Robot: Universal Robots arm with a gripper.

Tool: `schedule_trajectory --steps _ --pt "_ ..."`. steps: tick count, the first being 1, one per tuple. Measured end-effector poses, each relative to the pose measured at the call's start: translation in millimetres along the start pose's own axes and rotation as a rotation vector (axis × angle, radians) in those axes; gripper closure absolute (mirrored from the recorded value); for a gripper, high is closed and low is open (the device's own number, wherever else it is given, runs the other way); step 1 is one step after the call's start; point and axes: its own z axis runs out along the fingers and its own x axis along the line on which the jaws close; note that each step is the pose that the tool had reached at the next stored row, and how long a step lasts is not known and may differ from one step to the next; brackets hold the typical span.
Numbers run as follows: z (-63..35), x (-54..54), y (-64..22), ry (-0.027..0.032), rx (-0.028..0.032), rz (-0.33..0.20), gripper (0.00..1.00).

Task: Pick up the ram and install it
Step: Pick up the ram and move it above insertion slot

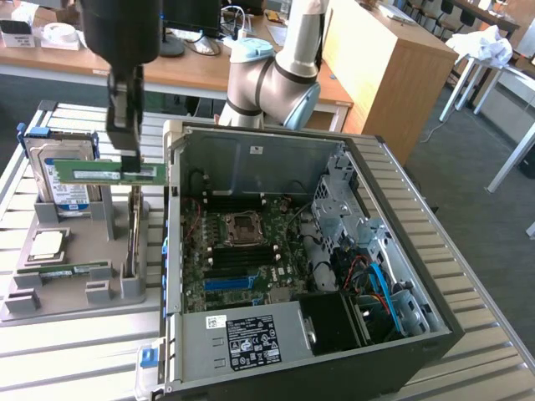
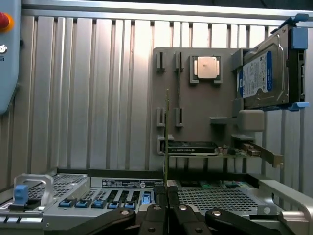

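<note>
My gripper (image 1: 128,160) hangs above the grey holder tray (image 1: 50,305), at the exterior view's left of the open computer case. It is shut on the ram (image 1: 100,173), a long green stick held level in the air with its pale label facing out. In the wrist view the ram (image 2: 167,142) appears edge-on as a thin upright line rising from between the black fingers (image 2: 155,215) of my gripper (image 2: 167,198). The motherboard (image 1: 242,251) lies inside the case, with its blue slot strip (image 1: 230,282) near the front.
On the tray lie a square silver processor chip (image 1: 46,245), a second green stick (image 1: 71,269) and an upright hard drive (image 1: 63,167). A graphics card (image 2: 193,148) stands in the tray's holder. The case wall (image 1: 171,209) rises beside the tray. The arm's base (image 1: 272,79) is behind the case.
</note>
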Motion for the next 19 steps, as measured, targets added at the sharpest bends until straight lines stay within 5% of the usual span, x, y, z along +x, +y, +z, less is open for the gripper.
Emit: schedule_trajectory --steps 19 --pt "-1.9 0.9 -59.2 -0.0002 -0.0072 0.0 0.88"
